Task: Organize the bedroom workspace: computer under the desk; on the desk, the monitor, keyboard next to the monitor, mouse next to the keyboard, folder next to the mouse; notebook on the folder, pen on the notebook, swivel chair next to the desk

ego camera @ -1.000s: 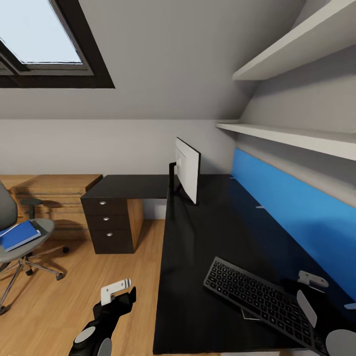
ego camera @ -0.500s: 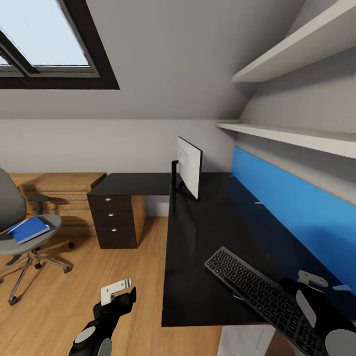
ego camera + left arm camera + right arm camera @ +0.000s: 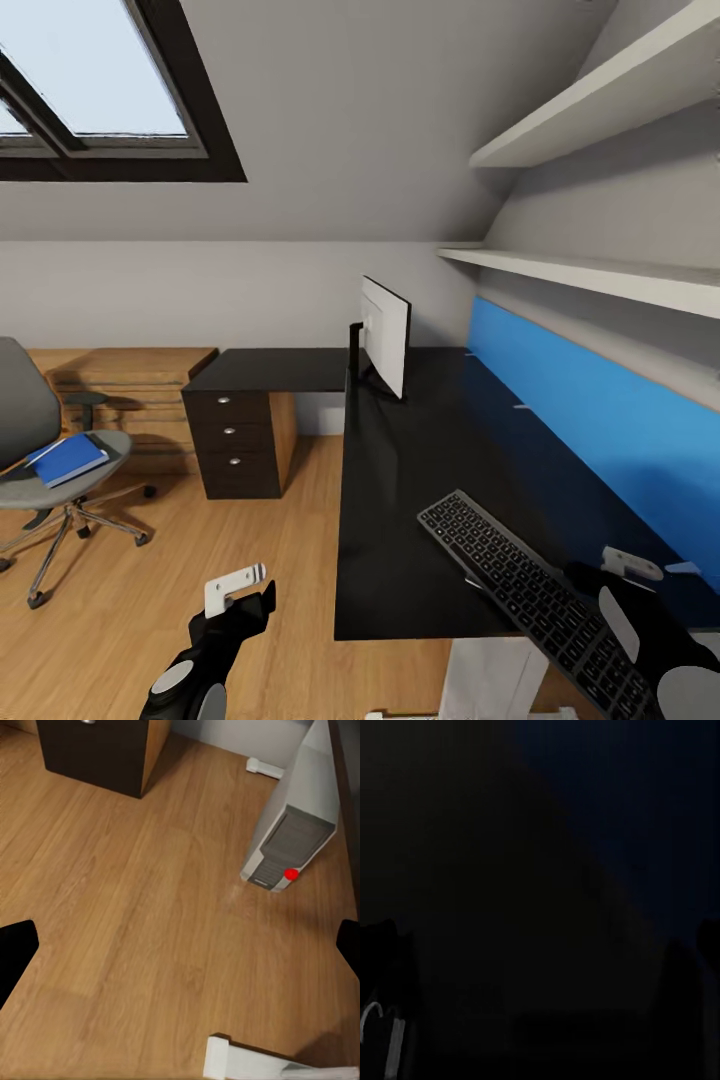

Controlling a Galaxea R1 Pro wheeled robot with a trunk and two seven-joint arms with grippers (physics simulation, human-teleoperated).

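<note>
Head view: keyboard (image 3: 530, 590) in right gripper (image 3: 625, 580), over desk (image 3: 420, 470).

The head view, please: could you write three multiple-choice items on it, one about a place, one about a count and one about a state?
1. Where does the blue folder lie?
A. on the desk
B. on the swivel chair's seat
C. on the floor

2. How many drawer knobs show on the dark drawer unit?
A. one
B. three
C. five

3. How does the monitor stand?
A. upright on the desk
B. flat on its screen
C. on the floor

Answers:
1 B: the folder rests on the grey seat of the swivel chair.
2 B: three knobs sit one above another on the drawer unit.
3 A: the monitor stands upright on its black stand on the desk.
</note>
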